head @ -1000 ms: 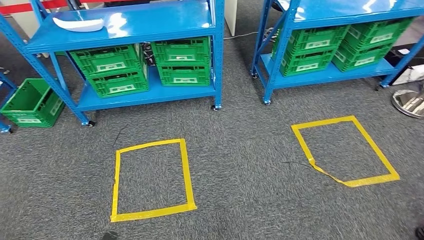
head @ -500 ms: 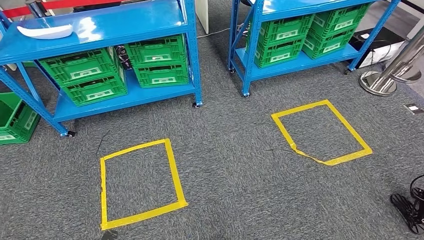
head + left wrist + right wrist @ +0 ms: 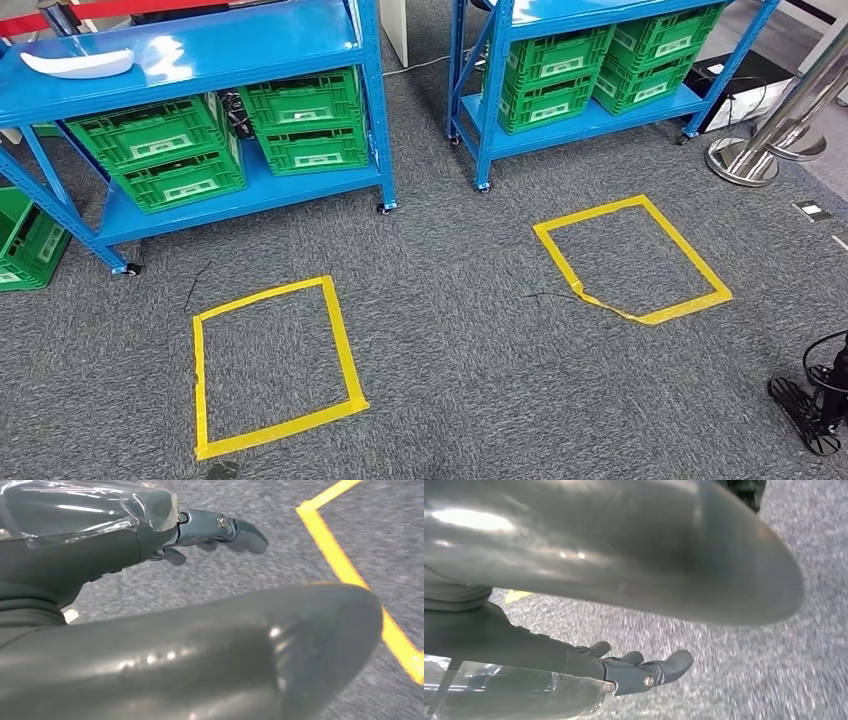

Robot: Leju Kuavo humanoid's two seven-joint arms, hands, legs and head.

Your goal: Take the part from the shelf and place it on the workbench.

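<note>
Grey carpet [image 3: 470, 330] fills the head view, marked with two yellow tape rectangles, one on the left [image 3: 272, 366] and one on the right [image 3: 632, 260]. Behind them stand two blue shelf racks on castors: the left rack [image 3: 190, 60] carries the white part [image 3: 76, 63] on its upper deck and green crates [image 3: 300, 120] on its lower deck; the right rack [image 3: 590, 118] holds more green crates [image 3: 555, 80]. A steel post base [image 3: 745, 160] stands at far right.

The wrist views add what the head view lacks. The left hand [image 3: 210, 530] hangs over carpet near a yellow tape line [image 3: 350, 575], fingers extended, holding nothing. The right hand [image 3: 639, 667] likewise hangs over blurred carpet, fingers slightly curled and apart, empty.
</note>
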